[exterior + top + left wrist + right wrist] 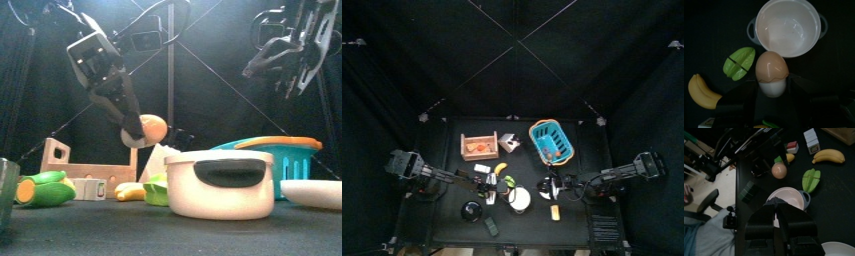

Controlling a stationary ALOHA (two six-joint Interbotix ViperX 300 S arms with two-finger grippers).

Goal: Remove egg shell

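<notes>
Left wrist: egg (771, 68) in L tool (772, 90)

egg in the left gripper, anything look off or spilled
Nothing spilled. The egg sits between the left gripper's jaws beside the white pot, its brown shell half still seated on the white half. The pot looks empty.

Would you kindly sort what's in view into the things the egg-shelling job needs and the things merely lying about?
For the job:
- egg, held by the left end effector
- white pot, beside the egg
- right end effector, shut and raised, holding nothing

Lying about:
- banana
- green starfruit
- blue basket
- wooden rack
</notes>
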